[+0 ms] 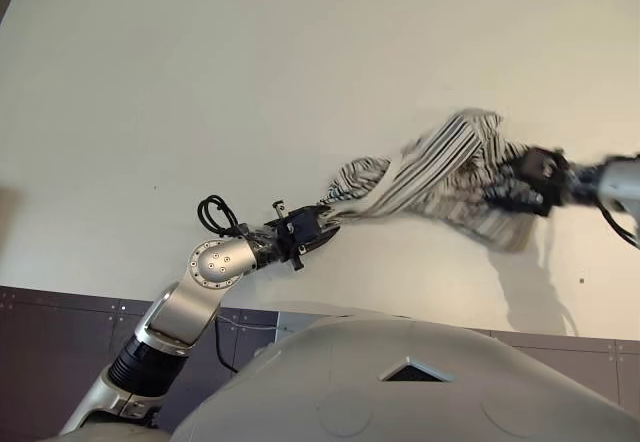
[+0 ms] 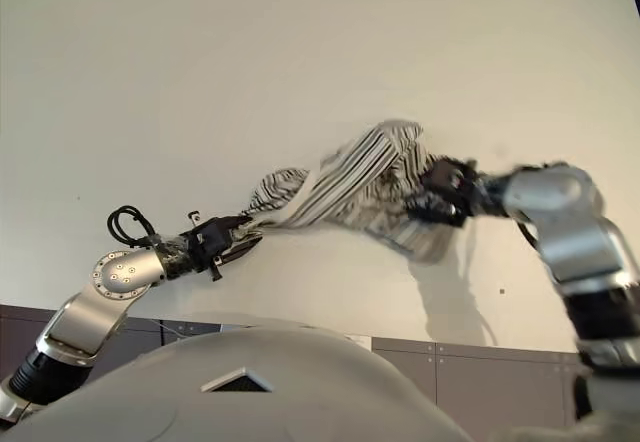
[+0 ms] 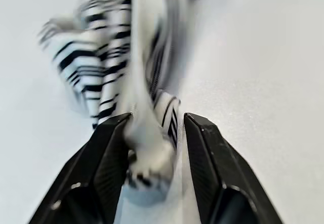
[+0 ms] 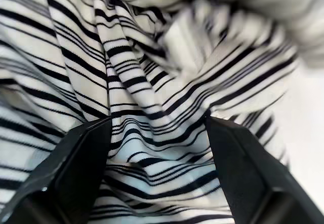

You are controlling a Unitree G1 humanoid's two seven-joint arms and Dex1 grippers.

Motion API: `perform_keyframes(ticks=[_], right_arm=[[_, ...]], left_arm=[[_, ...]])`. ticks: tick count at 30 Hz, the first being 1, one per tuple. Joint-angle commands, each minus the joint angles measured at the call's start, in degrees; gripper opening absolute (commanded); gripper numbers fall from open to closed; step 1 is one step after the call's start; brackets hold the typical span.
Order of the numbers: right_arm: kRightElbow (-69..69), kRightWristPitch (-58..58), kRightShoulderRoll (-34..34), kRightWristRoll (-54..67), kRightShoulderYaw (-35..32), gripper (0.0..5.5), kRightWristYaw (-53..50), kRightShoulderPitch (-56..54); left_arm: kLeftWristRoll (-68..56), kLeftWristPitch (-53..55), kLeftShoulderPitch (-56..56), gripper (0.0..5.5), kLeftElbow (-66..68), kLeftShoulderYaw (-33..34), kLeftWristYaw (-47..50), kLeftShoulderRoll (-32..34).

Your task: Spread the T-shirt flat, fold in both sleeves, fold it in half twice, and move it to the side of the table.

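Note:
A black-and-white striped T-shirt (image 1: 440,167) hangs bunched and stretched between my two grippers, partly lifted off the white table (image 1: 200,82) and casting a shadow at its right. My left gripper (image 1: 332,224) is part open around a twisted end of the cloth at the shirt's near left. In the left wrist view the fabric (image 3: 101,57) runs out from between the black fingers (image 3: 111,148). My right gripper (image 1: 510,190) is part open around the thicker bundle at the right. The right wrist view has striped cloth (image 4: 126,57) bulging between its fingers (image 4: 81,158).
The table's front edge (image 1: 120,297) runs just in front of my left arm, with dark panels below it. Bare tabletop stretches to the far side and to the left of the shirt.

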Motion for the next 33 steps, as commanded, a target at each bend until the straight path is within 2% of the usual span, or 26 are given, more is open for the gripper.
perform_keyframes(ticks=[1, 5, 8, 9, 11, 14, 17, 22, 33], right_arm=[[1.3, -1.3, 1.7, 8.0, -5.8, 3.30, 4.9, -6.1], [6.4, 4.2, 14.7, 13.7, -3.5, 3.30, 1.5, -28.2], [21.5, 4.6, 23.0, 4.2, 4.9, 3.30, -4.4, -38.4], [26.4, 3.5, 23.5, 1.3, 7.7, 3.30, -3.7, -39.1], [28.9, 3.1, 21.5, 1.3, 9.3, 3.30, 2.5, -37.9], [28.9, 2.2, 17.9, 2.9, 8.9, 3.30, 11.7, -37.3], [28.5, 3.8, 16.1, 4.9, 7.3, 3.30, 16.4, -37.5], [23.9, 9.3, 14.6, 5.9, 5.8, 2.38, 15.6, -32.1], [22.1, 15.2, 17.6, 3.2, 7.6, 0.16, 7.2, -26.6]], left_arm=[[4.1, 6.7, 3.1, 1.88, 3.4, -0.5, 3.1, -0.1], [4.0, 5.6, 0.6, 1.88, 1.4, 0.3, 2.6, 0.3], [4.8, 4.9, -0.6, 1.88, 1.9, 0.7, 1.6, 1.5], [5.0, 4.8, -1.3, 1.88, 2.4, 0.8, 1.2, 1.7], [5.0, 4.2, -2.7, 1.88, 3.6, 1.0, 0.1, 2.3], [5.1, 3.3, -2.2, 1.88, 5.1, 1.5, 0.1, 2.4], [4.7, 3.3, -1.6, 1.88, 5.6, 2.7, 0.6, 2.1], [4.9, 3.3, 0.5, 1.82, 5.5, 4.7, 1.2, 2.8], [4.9, 3.5, -0.3, 1.82, 4.8, 4.6, 1.2, 1.6]])
